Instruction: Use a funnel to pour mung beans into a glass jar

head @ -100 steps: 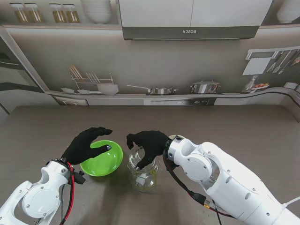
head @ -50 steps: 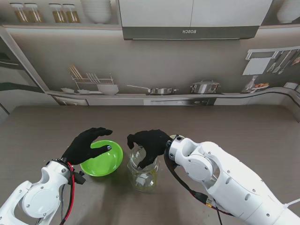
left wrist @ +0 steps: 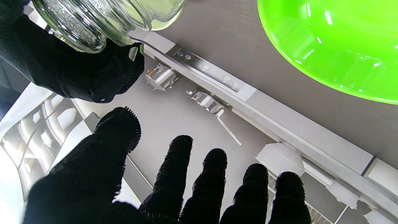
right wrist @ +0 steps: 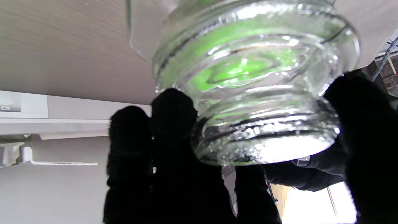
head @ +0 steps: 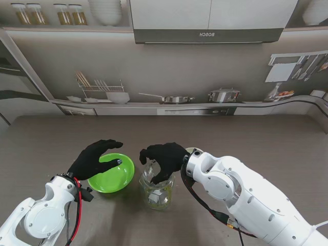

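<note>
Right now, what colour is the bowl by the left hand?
Bright lime green, glossy; the bowl shows best in the stand view.

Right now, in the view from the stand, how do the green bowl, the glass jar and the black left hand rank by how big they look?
1. Green bowl, widest.
2. Left hand, spread open at the bowl's left rim; it sits higher, nearer the camera, so this place is unsure.
3. Glass jar, partly hidden under the right hand gripping the glass piece on its mouth.

right hand (head: 163,156) gripping glass piece on jar (head: 156,189) mouth | left hand (head: 97,156) spread over green bowl (head: 111,174)
</note>
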`<state>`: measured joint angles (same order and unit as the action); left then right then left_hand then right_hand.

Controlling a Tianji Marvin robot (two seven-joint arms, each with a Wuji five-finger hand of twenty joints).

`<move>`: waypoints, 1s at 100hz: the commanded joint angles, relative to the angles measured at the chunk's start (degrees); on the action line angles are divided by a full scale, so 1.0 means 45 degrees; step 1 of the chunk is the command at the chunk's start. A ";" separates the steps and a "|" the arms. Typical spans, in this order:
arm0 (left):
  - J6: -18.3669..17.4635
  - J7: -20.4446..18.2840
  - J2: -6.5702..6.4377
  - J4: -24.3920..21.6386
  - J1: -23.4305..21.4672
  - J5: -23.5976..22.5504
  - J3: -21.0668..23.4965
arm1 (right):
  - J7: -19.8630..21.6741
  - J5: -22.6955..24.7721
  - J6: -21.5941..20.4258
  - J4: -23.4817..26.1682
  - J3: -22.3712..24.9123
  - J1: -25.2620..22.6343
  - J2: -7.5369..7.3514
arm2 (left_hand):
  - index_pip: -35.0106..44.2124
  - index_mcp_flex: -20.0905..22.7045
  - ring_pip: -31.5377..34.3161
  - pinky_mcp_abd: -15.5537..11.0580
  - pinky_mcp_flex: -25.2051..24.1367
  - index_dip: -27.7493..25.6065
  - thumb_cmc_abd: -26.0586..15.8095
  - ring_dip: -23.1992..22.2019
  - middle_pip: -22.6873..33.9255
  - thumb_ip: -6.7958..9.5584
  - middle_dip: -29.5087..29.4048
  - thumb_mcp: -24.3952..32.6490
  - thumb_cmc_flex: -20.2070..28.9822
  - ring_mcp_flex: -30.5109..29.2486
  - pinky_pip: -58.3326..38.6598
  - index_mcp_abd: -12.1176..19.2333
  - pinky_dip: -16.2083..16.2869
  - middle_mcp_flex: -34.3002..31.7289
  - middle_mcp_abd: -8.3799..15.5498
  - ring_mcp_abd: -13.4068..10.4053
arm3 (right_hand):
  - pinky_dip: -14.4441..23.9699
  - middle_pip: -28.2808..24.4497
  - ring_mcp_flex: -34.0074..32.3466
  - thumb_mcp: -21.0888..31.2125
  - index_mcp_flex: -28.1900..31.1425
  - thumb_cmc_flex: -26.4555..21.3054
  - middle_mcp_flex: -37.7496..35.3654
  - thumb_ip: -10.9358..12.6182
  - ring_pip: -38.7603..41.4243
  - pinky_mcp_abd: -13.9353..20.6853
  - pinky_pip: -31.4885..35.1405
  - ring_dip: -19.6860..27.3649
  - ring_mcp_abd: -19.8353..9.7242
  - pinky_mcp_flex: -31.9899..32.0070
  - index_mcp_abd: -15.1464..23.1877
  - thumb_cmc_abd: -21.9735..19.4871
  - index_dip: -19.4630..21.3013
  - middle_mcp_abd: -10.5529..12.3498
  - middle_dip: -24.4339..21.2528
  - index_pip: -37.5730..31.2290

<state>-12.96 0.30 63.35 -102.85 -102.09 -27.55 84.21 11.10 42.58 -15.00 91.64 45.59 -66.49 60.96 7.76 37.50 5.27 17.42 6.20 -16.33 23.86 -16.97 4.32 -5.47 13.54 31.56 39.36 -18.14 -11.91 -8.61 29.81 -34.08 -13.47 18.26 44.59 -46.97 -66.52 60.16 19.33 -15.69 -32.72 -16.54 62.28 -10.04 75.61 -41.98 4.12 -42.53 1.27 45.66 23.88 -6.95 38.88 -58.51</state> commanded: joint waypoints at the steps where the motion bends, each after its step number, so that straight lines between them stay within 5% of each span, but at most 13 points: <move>1: 0.0017 -0.0248 0.0034 -0.0068 -0.0020 0.0041 0.0007 | 0.0193 0.0118 -0.0133 -0.0004 -0.0010 -0.0147 -0.0042 | -0.0016 0.0100 -0.0095 -0.0482 -0.0226 -0.0084 -0.0422 0.0036 -0.0120 0.0405 -0.0030 -0.0198 0.0252 -0.0038 0.0477 0.0035 -0.0039 0.0096 0.0007 -0.0196 | 0.0057 -0.1203 0.0512 0.3813 0.0996 -0.1608 -0.0051 0.2032 -0.1599 0.0137 -0.0032 0.0332 -0.1629 0.0120 -0.0131 -0.1472 0.1202 0.1406 0.0410 -0.1213; 100: 0.0007 -0.0285 0.0026 -0.0055 -0.0005 0.0040 -0.0009 | -0.0493 0.1004 -0.0650 -0.0168 0.0041 -0.0510 -0.0074 | -0.0008 0.0161 -0.0096 -0.0485 -0.0228 -0.0097 -0.0441 0.0037 -0.0115 0.0415 -0.0026 -0.0225 0.0261 -0.0038 0.0480 -0.0034 -0.0044 0.0058 -0.0023 -0.0193 | 0.0000 -0.0157 0.2859 0.2481 -0.0629 0.0144 0.2154 0.1788 -0.3378 0.0222 -0.0540 0.0968 -0.0578 0.1094 -0.0065 -0.0002 0.1217 0.0804 -0.0763 0.0845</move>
<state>-12.96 0.11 63.34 -102.84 -102.02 -27.51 84.17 7.68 46.67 -17.62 91.44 46.15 -67.93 60.73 7.77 37.57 5.27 17.42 6.20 -16.47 23.85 -16.97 4.32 -5.47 13.54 31.48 39.36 -18.14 -11.91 -8.70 29.81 -34.08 -13.62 18.26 44.54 -47.93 -57.83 65.68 18.10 -15.11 -25.50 -12.73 57.94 -10.09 73.43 -43.13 6.57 -37.98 0.96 44.77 29.12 -3.17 35.90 -55.31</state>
